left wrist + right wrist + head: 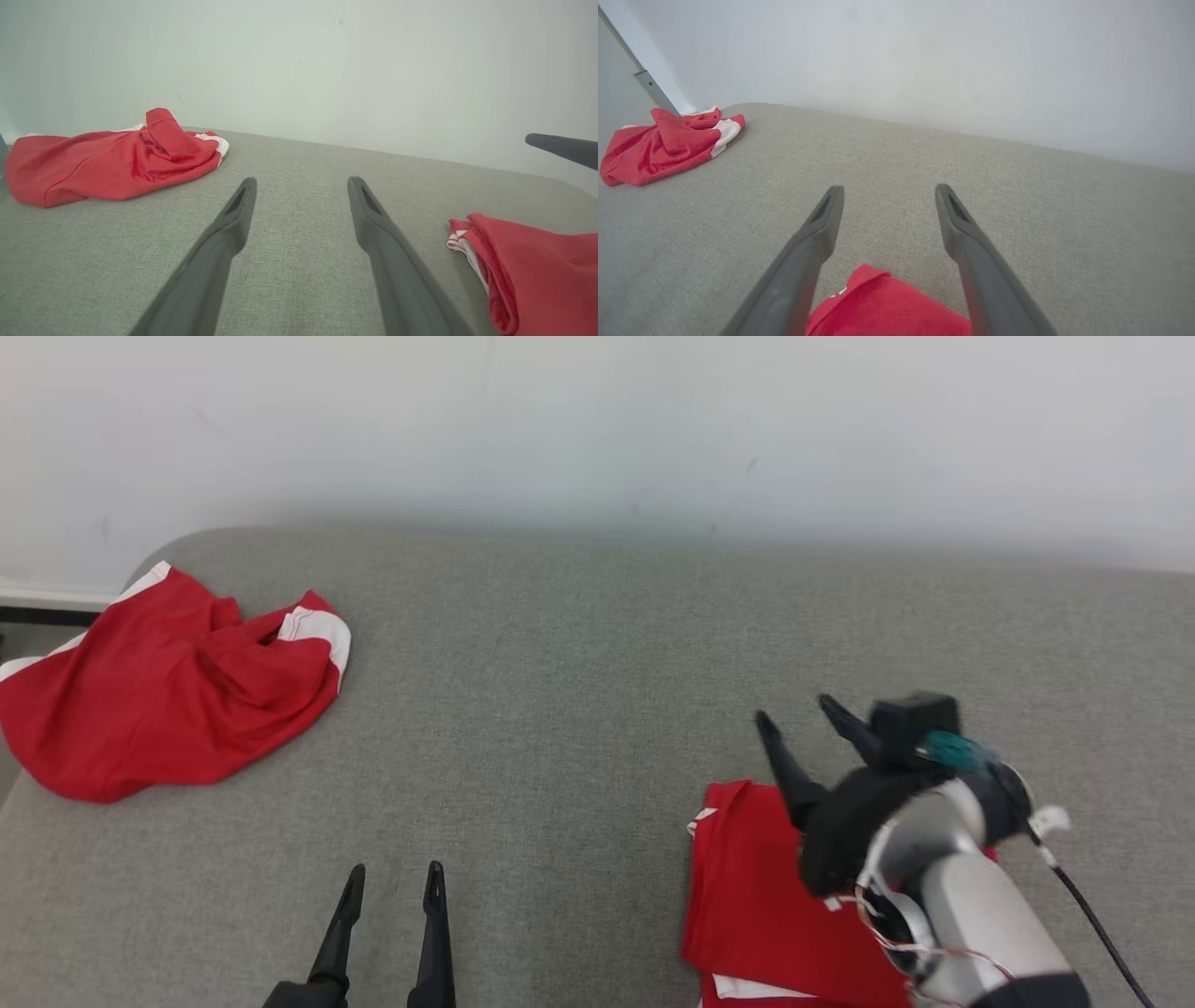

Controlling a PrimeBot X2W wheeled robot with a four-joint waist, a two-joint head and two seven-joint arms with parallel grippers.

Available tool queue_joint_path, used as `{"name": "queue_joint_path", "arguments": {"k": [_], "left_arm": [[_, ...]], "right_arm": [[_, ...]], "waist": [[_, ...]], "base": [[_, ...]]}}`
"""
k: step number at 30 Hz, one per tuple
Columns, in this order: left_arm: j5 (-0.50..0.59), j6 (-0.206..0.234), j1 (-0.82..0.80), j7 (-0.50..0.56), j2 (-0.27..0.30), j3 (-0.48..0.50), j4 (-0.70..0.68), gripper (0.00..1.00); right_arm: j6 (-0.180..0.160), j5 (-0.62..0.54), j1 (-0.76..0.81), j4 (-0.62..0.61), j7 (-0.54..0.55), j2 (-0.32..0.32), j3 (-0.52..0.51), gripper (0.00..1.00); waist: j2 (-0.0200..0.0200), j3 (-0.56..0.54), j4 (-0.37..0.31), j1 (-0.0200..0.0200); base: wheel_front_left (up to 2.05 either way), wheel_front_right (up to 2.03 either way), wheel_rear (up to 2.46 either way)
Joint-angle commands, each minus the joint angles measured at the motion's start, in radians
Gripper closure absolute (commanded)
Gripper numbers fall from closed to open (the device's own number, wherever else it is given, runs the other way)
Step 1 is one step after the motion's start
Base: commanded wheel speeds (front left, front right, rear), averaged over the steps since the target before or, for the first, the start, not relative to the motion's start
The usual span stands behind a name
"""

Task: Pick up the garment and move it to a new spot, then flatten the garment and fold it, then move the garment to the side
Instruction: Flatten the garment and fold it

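Spanning crumpled garment (159, 709) to folded garment (747, 896), open cushion (560, 709).

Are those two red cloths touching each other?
Apart. The head view shows bare grey surface between the crumpled garment and the folded garment.

A grey cloth surface (579, 691) carried two things. A crumpled red garment (168, 700) lay far left; a folded red garment (756, 896) lay near right.

Bright, even light; soft shadows; wide-angle distortion
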Motion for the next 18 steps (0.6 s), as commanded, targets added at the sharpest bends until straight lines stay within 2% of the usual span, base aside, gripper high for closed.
{"name": "queue_joint_path", "arguments": {"k": [1,6,11,18], "left_arm": [[0.006,-0.002,0.015,-0.003,-0.001,0.004,-0.006,0.00],[0.016,-0.002,0.036,-0.003,-0.001,0.023,-0.025,0.00],[0.020,0.004,0.051,-0.003,-0.001,0.038,-0.041,0.00],[0.042,0.000,0.065,-0.003,-0.001,0.068,-0.040,0.00]], "right_arm": [[-0.003,-0.003,0.025,-0.014,0.004,-0.001,-0.010,0.00],[-0.003,-0.036,0.200,-0.199,-0.012,0.035,-0.171,0.00],[-0.003,-0.034,0.353,-0.311,-0.105,0.065,-0.285,0.00],[-0.003,-0.019,0.487,-0.305,-0.258,0.072,-0.282,0.00]], "waist": [[-0.0001,-0.017,-0.018,0.0000],[-0.0001,-0.053,-0.047,0.0000],[-0.0001,-0.072,-0.075,0.0000],[-0.0001,-0.090,-0.113,0.0000]], "base": [[0.00,0.00,0.00],[0.00,0.00,0.00],[0.00,0.00,0.00],[0.00,0.00,0.00]]}}
